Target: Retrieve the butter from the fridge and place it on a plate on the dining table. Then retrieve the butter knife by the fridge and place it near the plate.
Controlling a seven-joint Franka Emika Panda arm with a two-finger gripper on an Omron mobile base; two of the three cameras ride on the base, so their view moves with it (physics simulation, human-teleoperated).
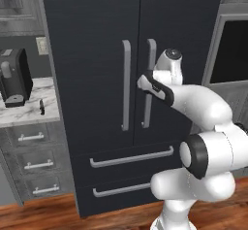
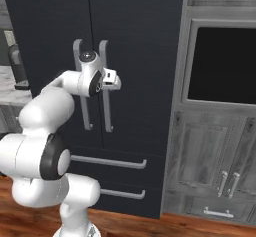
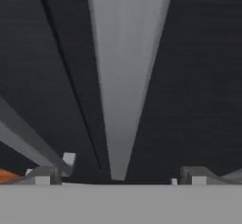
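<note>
In the left base view, a black coffee machine (image 1: 14, 76) is standing at the far left on the marble table (image 1: 26, 111), and just to its right the butter knife (image 1: 41, 106) is lying on the marble near the table's edge, a tiny slim thing with a near-black handle; grey drawers (image 1: 33, 165) are stacked under that table; to the right of it the fridge (image 1: 97, 54) is filling the middle, tall and very dark navy-black, its two doors lying closed with a thin seam between them; the left door handle (image 1: 126, 85) and the right door handle (image 1: 150, 83) are hanging side by side as long grey vertical bars, and two drawers with grey horizontal handles (image 1: 131, 157) are sitting below; the white arm is reaching from the lower right toward the right handle, and the pincer (image 1: 144, 82) is sitting right at that bar; in the right base view the pincer (image 2: 114, 79) is pressing in at the right door handle (image 2: 106, 88), with a dark built-in oven (image 2: 222, 66) and grey wood-grain cabinets (image 2: 210, 156) farther right; in the hand view the grey bar (image 3: 125, 76) is running up between the two fingertips (image 3: 47, 175), which are standing apart on either side of it; I cannot tell whether they are touching it.
</note>
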